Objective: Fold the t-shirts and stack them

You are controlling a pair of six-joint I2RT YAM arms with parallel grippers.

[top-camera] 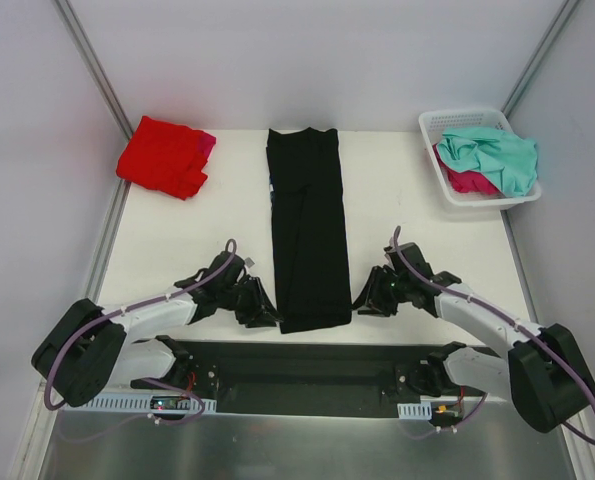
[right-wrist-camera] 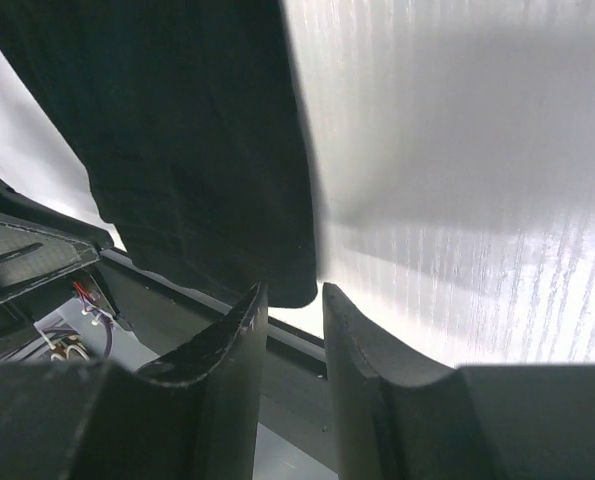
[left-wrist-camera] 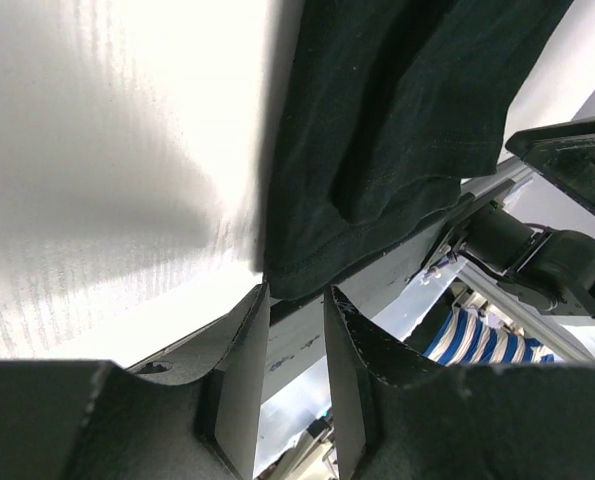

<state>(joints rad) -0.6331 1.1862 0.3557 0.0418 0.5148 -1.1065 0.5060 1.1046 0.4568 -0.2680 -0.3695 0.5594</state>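
Note:
A black t-shirt (top-camera: 305, 230) lies folded into a long narrow strip down the middle of the white table (top-camera: 177, 250). My left gripper (top-camera: 268, 310) sits low at the strip's near-left corner and my right gripper (top-camera: 363, 299) at its near-right corner. In the left wrist view the left gripper (left-wrist-camera: 295, 291) is narrowly open, with the black t-shirt's (left-wrist-camera: 397, 120) hem corner just at the fingertips and unclamped. The right gripper (right-wrist-camera: 293, 290) stands the same way at the black t-shirt's (right-wrist-camera: 197, 150) other corner. A folded red t-shirt (top-camera: 162, 156) lies far left.
A white lattice basket (top-camera: 455, 189) at the far right holds a teal t-shirt (top-camera: 497, 155) over a magenta one (top-camera: 467, 181). A magenta edge (top-camera: 208, 143) shows beside the red shirt. The table's near edge and the black base rail (top-camera: 307, 365) lie just on the near side of the grippers.

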